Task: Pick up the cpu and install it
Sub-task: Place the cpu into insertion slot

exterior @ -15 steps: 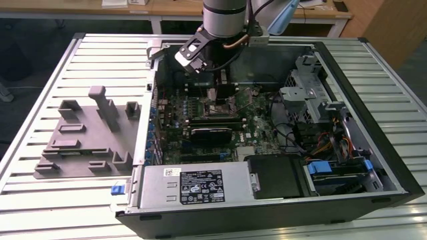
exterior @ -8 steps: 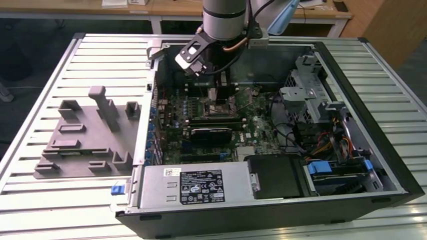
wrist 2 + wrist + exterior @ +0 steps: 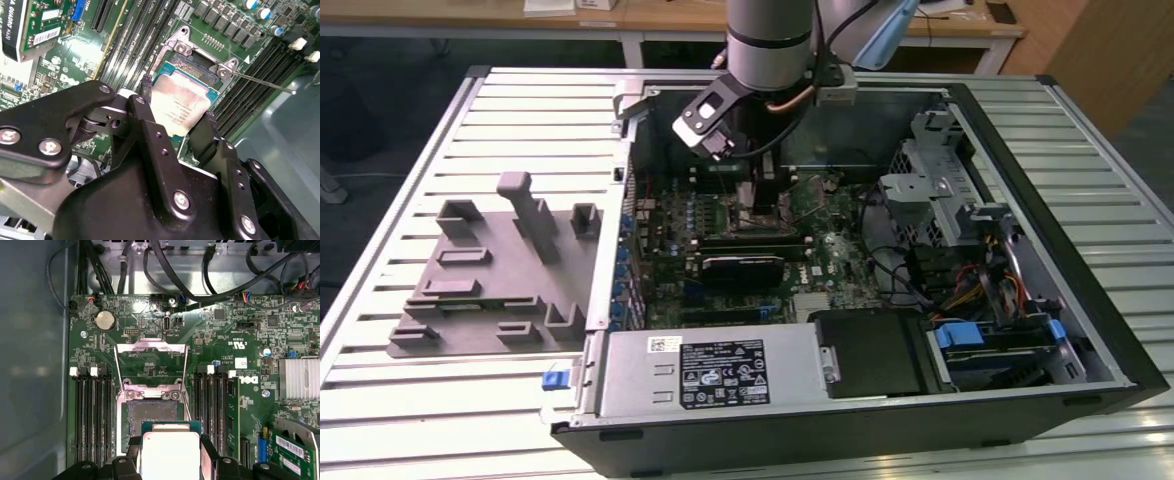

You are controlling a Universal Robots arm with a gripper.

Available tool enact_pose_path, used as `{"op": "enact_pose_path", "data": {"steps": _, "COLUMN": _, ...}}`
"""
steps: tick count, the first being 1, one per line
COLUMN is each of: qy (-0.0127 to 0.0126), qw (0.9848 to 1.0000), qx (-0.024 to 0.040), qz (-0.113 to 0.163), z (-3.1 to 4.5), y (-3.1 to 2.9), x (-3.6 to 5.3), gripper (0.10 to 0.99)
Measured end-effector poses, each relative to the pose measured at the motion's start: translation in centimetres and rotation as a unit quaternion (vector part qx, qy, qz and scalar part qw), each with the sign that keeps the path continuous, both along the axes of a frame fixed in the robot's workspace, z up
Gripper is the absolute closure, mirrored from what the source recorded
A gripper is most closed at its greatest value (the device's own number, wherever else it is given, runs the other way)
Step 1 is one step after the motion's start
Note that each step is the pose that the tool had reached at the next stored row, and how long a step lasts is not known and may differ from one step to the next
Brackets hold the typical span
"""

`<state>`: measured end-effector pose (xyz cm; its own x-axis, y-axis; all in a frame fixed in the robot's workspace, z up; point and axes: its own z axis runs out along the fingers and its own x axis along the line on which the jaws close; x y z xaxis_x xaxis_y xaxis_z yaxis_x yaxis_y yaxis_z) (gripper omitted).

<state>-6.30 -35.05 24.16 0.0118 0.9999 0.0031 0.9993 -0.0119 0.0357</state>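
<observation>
The cpu [image 3: 186,111], a flat square chip with a silver top and green rim, sits between my gripper's [image 3: 177,102] two black fingers [image 3: 146,89], which are shut on its opposite edges. It hangs over the open socket [image 3: 152,416] on the green motherboard, and the socket's contact field still shows beyond the chip's edge. The cpu [image 3: 170,454] and socket appear in both wrist views. The metal load plate [image 3: 150,357] is flipped open. In the exterior view my gripper [image 3: 758,198] reaches down into the computer case above the board's middle.
A thin socket lever [image 3: 265,83] sticks out beside the socket. Memory slots [image 3: 92,415] flank it. A graphics card [image 3: 744,266], power supply [image 3: 707,370], drive cage [image 3: 947,190] and cables [image 3: 180,275] crowd the case. A grey fixture tray [image 3: 487,270] lies on the exterior view's left.
</observation>
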Motion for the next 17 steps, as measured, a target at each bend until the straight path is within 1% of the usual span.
{"op": "enact_pose_path", "data": {"steps": 8, "qy": 0.0003, "qw": 1.0000, "qx": -0.0009, "qz": 0.000, "z": -0.55, "y": 0.02, "x": 0.61, "gripper": 0.541}}
{"op": "enact_pose_path", "data": {"steps": 11, "qy": 0.0009, "qw": 1.0000, "qx": -0.0038, "qz": 0.002, "z": -0.75, "y": 0.05, "x": 0.78, "gripper": 0.541}}
{"op": "enact_pose_path", "data": {"steps": 14, "qy": 0.0022, "qw": 1.0000, "qx": -0.0077, "qz": 0.005, "z": -1.00, "y": 0.08, "x": 0.91, "gripper": 0.541}}
{"op": "enact_pose_path", "data": {"steps": 17, "qy": 0.0028, "qw": 0.9999, "qx": -0.0086, "qz": 0.006, "z": -1.08, "y": 0.09, "x": 0.93, "gripper": 0.541}}
